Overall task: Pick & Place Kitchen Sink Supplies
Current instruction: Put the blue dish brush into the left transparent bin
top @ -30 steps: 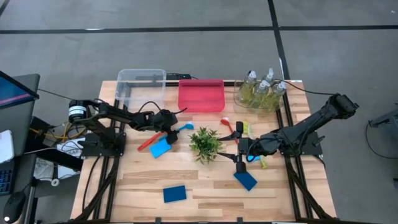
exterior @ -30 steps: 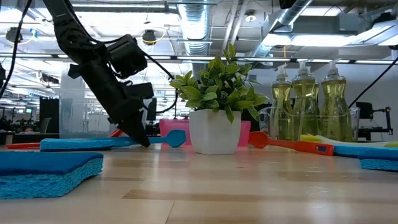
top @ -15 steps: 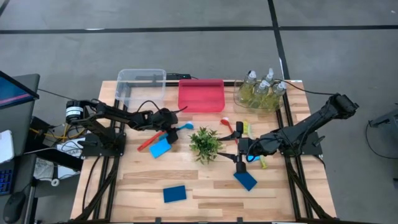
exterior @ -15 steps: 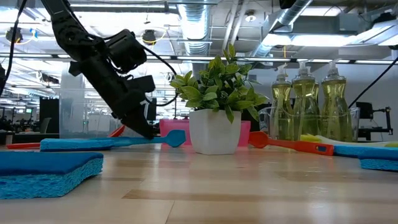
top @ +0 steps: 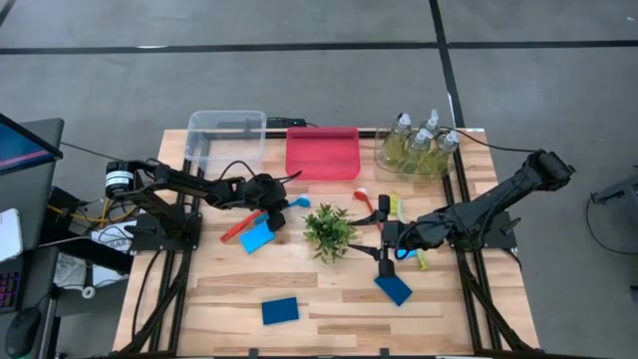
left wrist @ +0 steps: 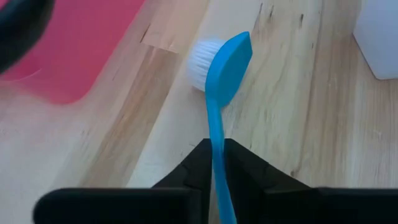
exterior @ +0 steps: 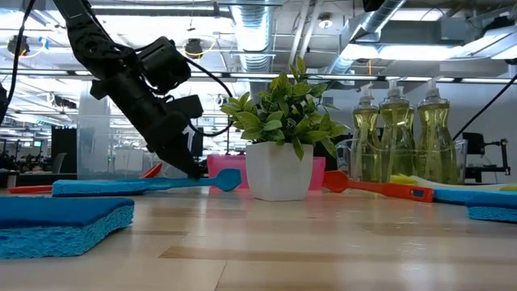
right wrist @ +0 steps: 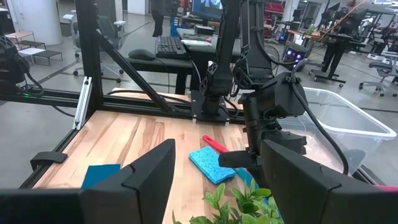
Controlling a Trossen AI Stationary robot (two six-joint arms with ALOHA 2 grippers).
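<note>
Blue brush (left wrist: pixel 219 93) lies flat on the desk (top: pixel 339 294), its white-bristled head pointing toward the pink bin (top: pixel 322 152), its thin handle pinched between the two dark fingers (left wrist: pixel 245 171) of the left gripper (top: pixel 274 208), which are closed on it. Just beside that gripper lie a blue sponge (top: pixel 257 236) and a red brush (top: pixel 242 225), with the clear bin (top: pixel 226 140) farther back on the desk. The small plant (top: pixel 328 229) in its white pot stands near the brush head, between the two arms. Behind the plant a second red brush (top: pixel 367 204) and a yellow brush (top: pixel 395 206) lie on the wood, and four pump bottles (top: pixel 420 140) of yellow-green liquid stand together in a clear holder at the back right corner. Two more blue sponges rest nearer the front edge, one (top: pixel 280 310) left of centre and one (top: pixel 393 289) just below the right gripper (top: pixel 385 261). The left arm reaches low across the desk from the left side, its wrist tilted steeply down to the surface. The right arm stretches in from the right edge, its fingers (right wrist: pixel 149 174) spread wide and holding nothing.
</note>
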